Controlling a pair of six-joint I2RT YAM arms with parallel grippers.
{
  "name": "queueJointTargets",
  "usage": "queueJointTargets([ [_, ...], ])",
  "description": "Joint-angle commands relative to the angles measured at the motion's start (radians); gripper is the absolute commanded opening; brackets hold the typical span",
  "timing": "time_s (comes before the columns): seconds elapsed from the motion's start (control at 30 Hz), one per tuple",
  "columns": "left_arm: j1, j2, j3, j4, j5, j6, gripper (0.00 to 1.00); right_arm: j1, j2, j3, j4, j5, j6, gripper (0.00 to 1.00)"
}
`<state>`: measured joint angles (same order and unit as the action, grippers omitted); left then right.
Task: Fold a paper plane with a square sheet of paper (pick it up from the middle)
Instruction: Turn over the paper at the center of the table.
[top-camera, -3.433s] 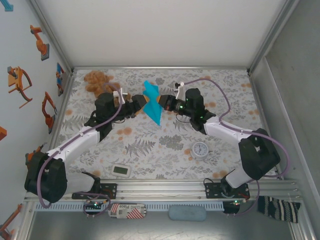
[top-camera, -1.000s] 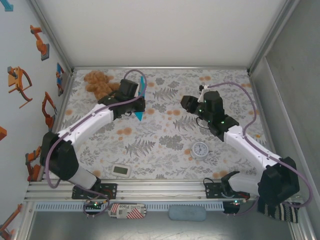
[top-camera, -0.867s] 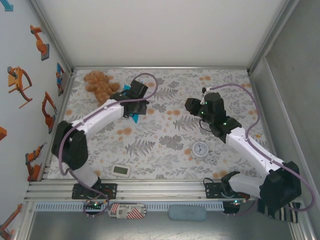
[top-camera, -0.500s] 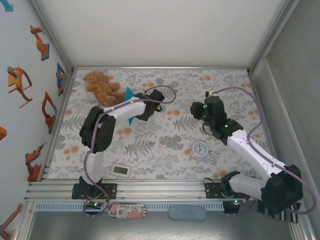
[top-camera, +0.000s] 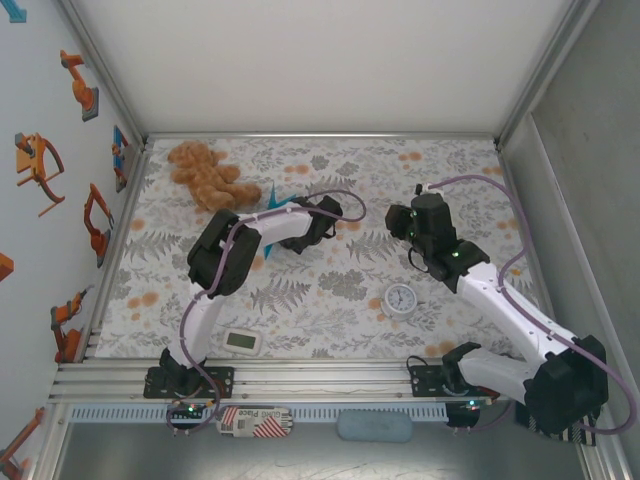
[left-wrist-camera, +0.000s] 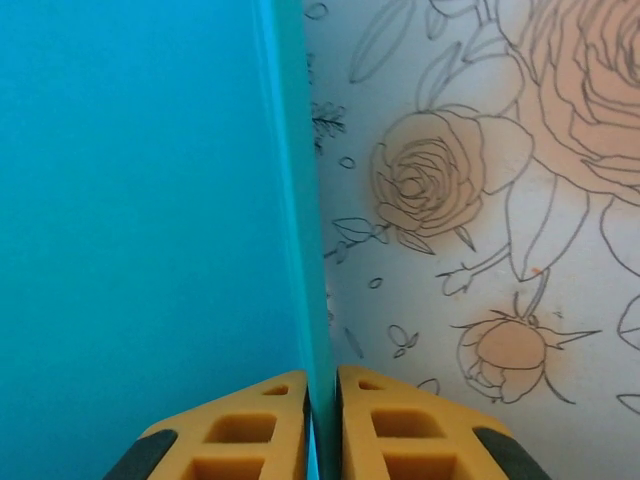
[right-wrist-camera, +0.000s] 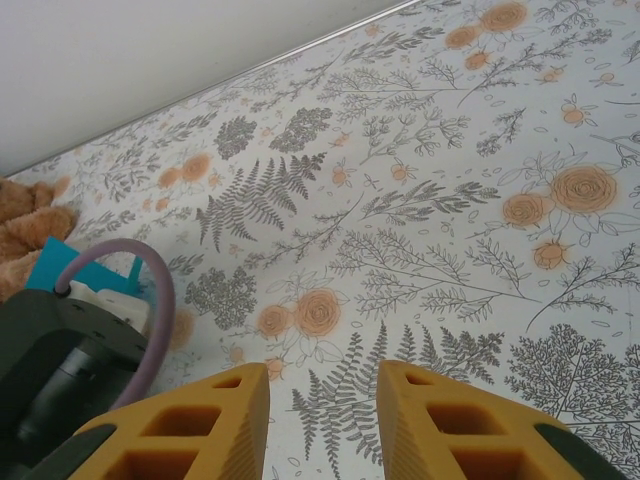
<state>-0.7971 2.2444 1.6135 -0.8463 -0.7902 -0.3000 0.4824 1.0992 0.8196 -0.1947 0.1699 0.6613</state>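
Tabletop: teddy bear far left; paper plane just right of it; clock nearer, right of centre; gadget at near edge, left.

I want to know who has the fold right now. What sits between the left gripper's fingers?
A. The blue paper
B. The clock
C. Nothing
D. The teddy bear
A: in the left wrist view the left gripper is pinched on the folded edge of the paper, just above the flowered table.
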Motion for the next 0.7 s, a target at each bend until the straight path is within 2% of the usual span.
queueJointTargets([
  [0.0, -0.007, 0.019, 0.027, -0.032, 0.013, -0.023, 0.19, -0.004, 0.004, -0.005, -0.008, 0.025, 0.014, 0.33],
  [0.13, -0.014, -0.001, 0.032, -0.031, 0.078, -0.043, 0.24, -0.005, 0.013, -0.002, -0.007, 0.020, 0.022, 0.33],
  [0.37, -0.020, -0.082, 0.016, -0.013, 0.261, -0.105, 0.33, -0.005, 0.025, -0.004, -0.004, 0.020, 0.036, 0.32],
  [0.5, -0.035, -0.154, -0.020, 0.004, 0.387, -0.156, 0.40, -0.005, 0.027, -0.007, -0.004, 0.024, 0.042, 0.32],
  [0.67, -0.063, -0.289, -0.113, 0.067, 0.603, -0.220, 0.45, -0.005, 0.036, -0.007, -0.001, 0.029, 0.047, 0.32],
])
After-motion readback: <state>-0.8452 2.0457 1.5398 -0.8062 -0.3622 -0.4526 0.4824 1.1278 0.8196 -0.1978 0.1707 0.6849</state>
